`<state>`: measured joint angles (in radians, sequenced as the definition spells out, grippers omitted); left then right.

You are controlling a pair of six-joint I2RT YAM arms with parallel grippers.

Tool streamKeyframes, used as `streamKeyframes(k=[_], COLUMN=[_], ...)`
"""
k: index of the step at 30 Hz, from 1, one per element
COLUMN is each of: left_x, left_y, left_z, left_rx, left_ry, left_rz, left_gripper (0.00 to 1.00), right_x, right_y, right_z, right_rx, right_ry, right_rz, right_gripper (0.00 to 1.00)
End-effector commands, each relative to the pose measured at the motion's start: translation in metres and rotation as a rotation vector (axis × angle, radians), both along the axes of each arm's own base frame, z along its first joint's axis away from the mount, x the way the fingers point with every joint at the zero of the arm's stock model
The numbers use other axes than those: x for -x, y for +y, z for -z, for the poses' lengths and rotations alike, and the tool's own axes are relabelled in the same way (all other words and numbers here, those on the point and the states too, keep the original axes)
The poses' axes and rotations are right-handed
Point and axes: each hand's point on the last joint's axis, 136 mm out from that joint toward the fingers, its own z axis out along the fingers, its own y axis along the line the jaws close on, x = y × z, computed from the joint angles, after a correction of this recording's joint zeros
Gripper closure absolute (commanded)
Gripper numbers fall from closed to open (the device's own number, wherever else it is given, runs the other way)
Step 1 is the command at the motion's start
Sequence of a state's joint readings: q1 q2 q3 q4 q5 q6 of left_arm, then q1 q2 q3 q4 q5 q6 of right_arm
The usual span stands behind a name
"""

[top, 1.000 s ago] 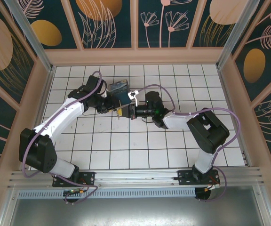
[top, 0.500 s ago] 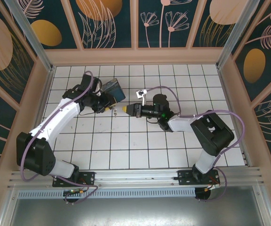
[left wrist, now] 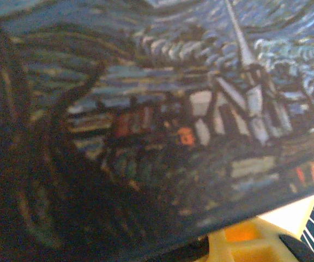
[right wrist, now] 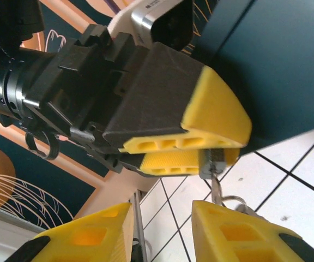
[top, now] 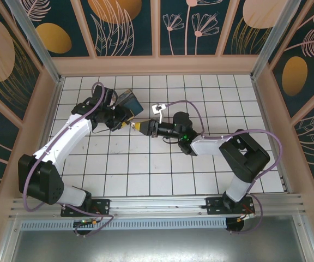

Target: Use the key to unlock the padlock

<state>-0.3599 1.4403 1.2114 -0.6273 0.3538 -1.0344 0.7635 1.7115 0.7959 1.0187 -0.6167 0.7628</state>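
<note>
My left gripper [top: 126, 124] hangs beside the blue painted box [top: 128, 101]. In the right wrist view its yellow fingers [right wrist: 217, 117] are shut on the padlock [right wrist: 212, 162], a small grey block. The thin metal key [right wrist: 216, 188] sticks out of the padlock's underside, with a wire ring [right wrist: 232, 201] at its end. My right gripper [right wrist: 162, 229] stands open just below, and the key's end lies by the top edge of its right finger [right wrist: 239, 232]. From above, the right gripper [top: 138, 127] points at the left one, nearly tip to tip.
The blue painted box [left wrist: 162, 120] sits very close in front of the left wrist camera, with a yellow fingertip [left wrist: 244, 240] under its lower edge. White tiled floor [top: 162, 164] lies open in front of both arms. Wooden walls [top: 157, 65] enclose the table.
The right gripper was shut at the left gripper's tips, then opened and drew back to the right. It has now come close again. The left gripper shifted left.
</note>
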Motion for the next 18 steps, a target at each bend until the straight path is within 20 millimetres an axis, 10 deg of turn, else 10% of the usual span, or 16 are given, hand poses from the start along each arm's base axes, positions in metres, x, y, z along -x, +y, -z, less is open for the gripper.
streamKeyframes(k=[1, 18], left_x=[-0.012, -0.008], left_y=[-0.003, -0.004], left_z=[-0.032, -0.029], left_rx=[0.046, 0.064], left_ry=[-0.109, -0.105], left_rz=[-0.012, -0.013], left_gripper=[0.87, 0.87], right_x=[-0.005, -0.016], right_y=[0.008, 0.021], right_z=[-0.007, 0.004], right_rx=[-0.031, -0.024], right_ry=[-0.030, 0.009], right_rz=[0.013, 0.006], right_gripper=[0.67, 0.77])
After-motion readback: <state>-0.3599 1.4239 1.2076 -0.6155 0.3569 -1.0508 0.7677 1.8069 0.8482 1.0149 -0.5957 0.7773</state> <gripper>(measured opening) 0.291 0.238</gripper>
